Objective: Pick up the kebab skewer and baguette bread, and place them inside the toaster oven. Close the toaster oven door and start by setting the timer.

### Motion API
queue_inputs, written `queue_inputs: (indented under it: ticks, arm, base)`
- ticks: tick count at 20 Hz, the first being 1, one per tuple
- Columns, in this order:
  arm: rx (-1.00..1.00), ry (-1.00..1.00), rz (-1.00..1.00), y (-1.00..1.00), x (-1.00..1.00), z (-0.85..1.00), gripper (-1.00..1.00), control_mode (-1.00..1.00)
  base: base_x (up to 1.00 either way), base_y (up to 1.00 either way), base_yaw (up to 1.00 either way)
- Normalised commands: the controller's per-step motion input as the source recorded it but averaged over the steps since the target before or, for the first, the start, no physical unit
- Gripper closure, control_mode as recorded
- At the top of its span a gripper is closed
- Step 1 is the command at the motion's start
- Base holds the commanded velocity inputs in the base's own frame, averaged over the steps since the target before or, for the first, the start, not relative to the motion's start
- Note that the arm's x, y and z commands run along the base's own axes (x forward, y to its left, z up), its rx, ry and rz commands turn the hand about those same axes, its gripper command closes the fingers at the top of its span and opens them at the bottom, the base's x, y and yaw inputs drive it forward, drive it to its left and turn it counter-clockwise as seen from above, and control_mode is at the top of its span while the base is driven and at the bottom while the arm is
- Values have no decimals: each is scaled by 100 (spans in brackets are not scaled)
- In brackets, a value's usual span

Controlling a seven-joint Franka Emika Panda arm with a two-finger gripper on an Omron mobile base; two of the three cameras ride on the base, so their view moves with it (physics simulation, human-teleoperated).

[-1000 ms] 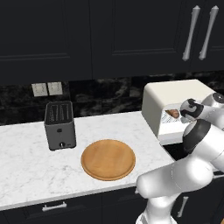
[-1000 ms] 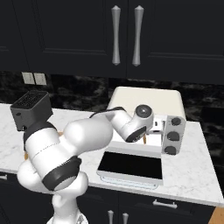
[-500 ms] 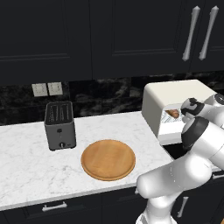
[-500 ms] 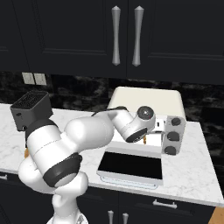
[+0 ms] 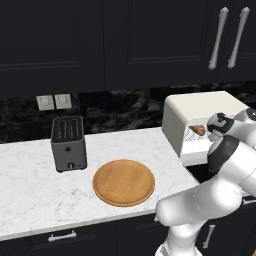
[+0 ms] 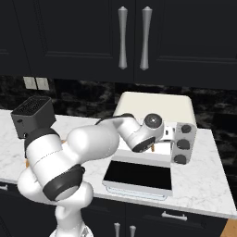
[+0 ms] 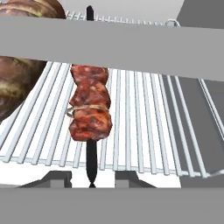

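Reddish-brown meat chunks on the thin dark kebab skewer [image 7: 90,111] lie on the silver wire rack [image 7: 144,127] inside the cream-white toaster oven [image 6: 155,109] beside the golden baguette bread [image 7: 19,83], so close your open claw [image 7: 92,177] around the stick's near end, then draw straight back above the lowered glass toaster oven door [image 6: 137,176].

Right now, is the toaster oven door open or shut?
Open. The door lies folded down flat in front of the oven, and the hand view looks straight in at the skewer on the wire rack.
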Motion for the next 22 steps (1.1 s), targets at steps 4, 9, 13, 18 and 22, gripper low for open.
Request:
queue_inputs:
  ticks: [4, 9, 13, 18, 22]
  arm:
    - [0, 0, 0, 0, 0, 1, -100, -100]
    - [0, 0, 0, -6, -4, 16, -100, -100]
    - [2, 0, 0, -26, -17, 33, -100, -100]
    - [1, 0, 0, -26, -30, 19, -100, -100]
    - [1, 2, 0, -15, -66, 0, -100, -100]
  base:
    - [0, 0, 0]
    - [0, 0, 0]
    - [0, 0, 0]
    - [0, 0, 0]
    - [0, 0, 0]
